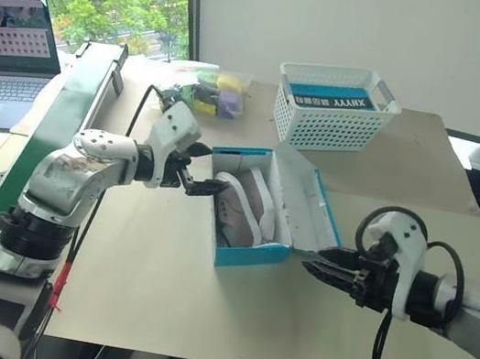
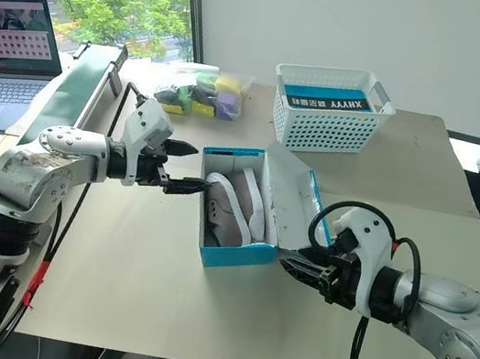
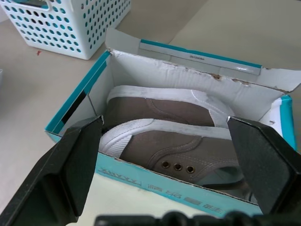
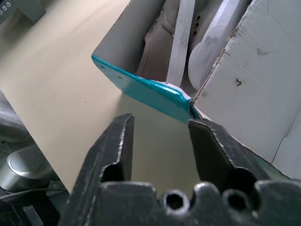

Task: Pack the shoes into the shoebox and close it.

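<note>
The shoebox [image 1: 257,215] sits open mid-bench [image 1: 153,304], both shoes [image 1: 244,206] lying on their sides inside it, and its lid [image 1: 303,200] leans up and back on the robot's right side. The left tool [image 2: 188,169] hovers at the box's left wall, its 2 fingers spread wide apart and gripping nothing. The right tool [image 1: 317,258] hangs just beside the box's near right corner, below the lid's edge, fingers partly apart with only bare bench between them. Open bench lies in front of the box. Behind it stands a white basket [image 1: 332,107]; a laptop [image 1: 6,55] sits far left. The left wrist view shows 3 brass eyelets [image 3: 178,166] on the nearer shoe.
</note>
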`<action>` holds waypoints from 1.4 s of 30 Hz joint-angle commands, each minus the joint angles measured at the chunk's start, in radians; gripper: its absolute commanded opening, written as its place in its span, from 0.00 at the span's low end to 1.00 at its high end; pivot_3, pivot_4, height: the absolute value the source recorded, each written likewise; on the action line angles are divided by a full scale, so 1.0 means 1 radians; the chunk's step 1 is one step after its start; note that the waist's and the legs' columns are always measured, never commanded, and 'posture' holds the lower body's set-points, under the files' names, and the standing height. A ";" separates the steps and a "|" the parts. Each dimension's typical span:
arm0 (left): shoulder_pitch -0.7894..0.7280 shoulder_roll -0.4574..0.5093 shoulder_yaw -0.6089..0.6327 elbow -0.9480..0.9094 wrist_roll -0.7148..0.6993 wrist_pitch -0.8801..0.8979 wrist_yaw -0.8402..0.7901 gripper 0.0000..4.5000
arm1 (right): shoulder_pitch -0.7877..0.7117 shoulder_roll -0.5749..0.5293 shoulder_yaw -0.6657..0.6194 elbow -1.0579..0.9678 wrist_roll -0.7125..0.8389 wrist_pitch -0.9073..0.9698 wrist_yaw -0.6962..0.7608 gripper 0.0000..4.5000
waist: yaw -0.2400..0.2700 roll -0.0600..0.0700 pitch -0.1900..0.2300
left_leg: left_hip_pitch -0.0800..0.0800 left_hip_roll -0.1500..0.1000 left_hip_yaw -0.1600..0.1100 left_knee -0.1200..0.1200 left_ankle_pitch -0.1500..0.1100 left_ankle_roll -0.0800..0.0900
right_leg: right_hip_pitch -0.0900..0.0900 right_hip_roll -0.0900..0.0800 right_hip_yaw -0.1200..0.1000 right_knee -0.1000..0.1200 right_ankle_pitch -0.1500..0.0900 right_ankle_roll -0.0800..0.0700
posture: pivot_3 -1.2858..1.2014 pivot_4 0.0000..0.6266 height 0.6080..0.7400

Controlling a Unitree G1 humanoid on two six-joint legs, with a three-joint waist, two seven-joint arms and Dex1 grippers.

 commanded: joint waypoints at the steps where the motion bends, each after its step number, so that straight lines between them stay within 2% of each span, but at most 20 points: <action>1: -0.044 0.050 0.003 -0.037 -0.018 -0.029 -0.097 1.00 | 0.041 0.012 -0.017 -0.041 0.003 -0.062 -0.030 0.17 | -0.001 0.000 0.000 | 0.000 0.000 0.000 0.000 0.000 0.000 | 0.000 0.000 0.000 0.000 0.000 0.000 | 0.52 0.24 1.00; 3: -0.057 0.069 -0.004 -0.034 -0.019 -0.031 -0.135 1.00 | 0.070 0.030 -0.007 -0.047 0.006 -0.083 -0.047 0.03 | 0.000 0.000 0.000 | 0.000 0.000 0.000 0.000 0.000 0.000 | 0.000 0.000 0.000 0.000 0.000 0.000 | 0.52 0.24 1.00; 4: -0.063 0.078 -0.010 -0.030 -0.012 -0.037 -0.148 1.00 | 0.089 0.043 -0.001 -0.046 0.001 -0.099 -0.060 0.01 | 0.000 0.000 0.000 | 0.000 0.000 0.000 0.000 0.000 0.000 | 0.000 0.000 0.000 0.000 0.000 0.000 | 0.52 0.24 1.00; 6: -0.077 0.086 -0.017 -0.021 0.000 -0.047 -0.165 1.00 | 0.137 0.075 0.015 -0.029 -0.021 -0.138 -0.092 0.01 | 0.000 0.000 0.000 | 0.000 0.000 0.000 0.000 0.000 0.000 | 0.000 0.000 0.000 0.000 0.000 0.000 | 0.52 0.24 1.00; 8: -0.094 0.088 -0.020 -0.011 0.009 -0.052 -0.170 1.00 | 0.221 0.075 0.089 0.018 -0.109 -0.239 -0.131 0.01 | 0.002 0.000 0.000 | 0.000 0.000 0.000 0.000 0.000 0.000 | 0.001 0.000 0.000 0.000 0.000 0.000 | 0.52 0.24 1.00; 10: -0.112 0.090 -0.024 -0.008 0.018 -0.051 -0.177 1.00 | 0.280 0.147 0.151 0.116 -0.191 -0.367 -0.184 0.01 | 0.004 0.000 0.000 | 0.000 0.000 0.000 0.000 0.000 0.000 | 0.001 0.000 0.000 0.000 0.000 0.000 | 0.52 0.24 1.00; 12: -0.122 0.096 -0.028 -0.021 0.014 -0.038 -0.190 1.00 | 0.275 0.270 0.159 0.219 -0.219 -0.468 -0.239 0.01 | 0.003 -0.001 0.000 | 0.000 0.000 0.000 0.001 0.000 0.000 | 0.001 0.000 0.000 -0.001 0.000 0.001 | 0.52 0.24 1.00; 13: -0.126 0.099 -0.029 -0.029 0.011 -0.030 -0.195 1.00 | 0.272 0.298 0.181 0.255 -0.237 -0.508 -0.245 0.01 | -0.006 0.003 0.000 | 0.000 0.000 0.000 0.001 0.000 0.000 | 0.001 0.000 0.000 -0.001 0.000 0.001 | 0.52 0.24 1.00; 17: -0.136 0.109 -0.024 -0.055 0.000 -0.003 -0.206 1.00 | 0.243 0.403 0.246 0.400 -0.306 -0.678 -0.277 0.01 | -0.011 0.003 0.000 | 0.000 0.002 0.001 0.000 0.000 0.000 | 0.000 0.002 0.002 0.001 0.000 0.000 | 0.52 0.24 1.00; 20: -0.139 0.105 -0.021 -0.064 0.002 0.008 -0.202 1.00 | 0.214 0.461 0.244 0.513 -0.347 -0.787 -0.301 0.01 | -0.008 0.003 0.000 | 0.001 0.002 0.001 0.000 0.000 0.000 | 0.000 0.002 0.002 0.001 0.000 0.000 | 0.52 0.24 1.00; 27: -0.137 0.101 -0.016 -0.083 0.001 0.029 -0.191 1.00 | 0.173 0.601 0.121 0.693 -0.290 -0.984 -0.307 0.01 | -0.005 0.003 0.000 | 0.000 0.001 0.001 0.000 0.000 0.000 | 0.000 0.001 0.002 0.002 0.000 0.000 | 0.52 0.24 1.00; 31: -0.142 0.096 -0.018 -0.084 0.001 0.036 -0.188 1.00 | 0.173 0.641 0.037 0.673 -0.172 -1.014 -0.297 0.01 | -0.005 0.003 0.000 | 0.000 0.001 0.001 0.000 0.000 0.000 | 0.000 0.001 0.002 0.002 0.000 0.000 | 0.52 0.24 1.00; 35: -0.143 0.105 -0.025 -0.087 0.003 0.033 -0.200 1.00 | 0.147 0.660 -0.056 0.555 0.113 -0.941 -0.317 0.01 | -0.006 0.004 0.000 | 0.001 0.001 0.001 0.000 0.000 0.000 | 0.000 0.001 0.002 0.004 0.000 0.000 | 0.52 0.24 1.00; 37: -0.136 0.124 -0.021 -0.091 0.000 0.033 -0.218 1.00 | 0.136 0.642 -0.065 0.470 0.296 -0.878 -0.337 0.01 | -0.008 0.005 0.001 | 0.001 0.001 0.001 0.000 0.000 0.000 | 0.000 0.001 0.002 0.005 0.000 0.000 | 0.52 0.24 1.00; 39: -0.132 0.132 -0.019 -0.090 0.004 0.029 -0.222 1.00 | 0.126 0.615 -0.060 0.437 0.415 -0.832 -0.373 0.01 | -0.013 0.005 0.001 | 0.001 0.002 0.001 0.000 0.000 0.000 | -0.001 0.002 0.002 0.005 0.000 0.000 | 0.52 0.24 1.00; 42: -0.128 0.126 -0.019 -0.094 0.006 0.028 -0.208 1.00 | 0.096 0.515 0.033 0.419 0.440 -0.722 -0.398 0.01 | -0.009 0.005 0.001 | 0.003 0.002 0.001 0.000 0.000 0.000 | 0.001 0.002 0.002 0.005 0.000 0.000 | 0.52 0.24 1.00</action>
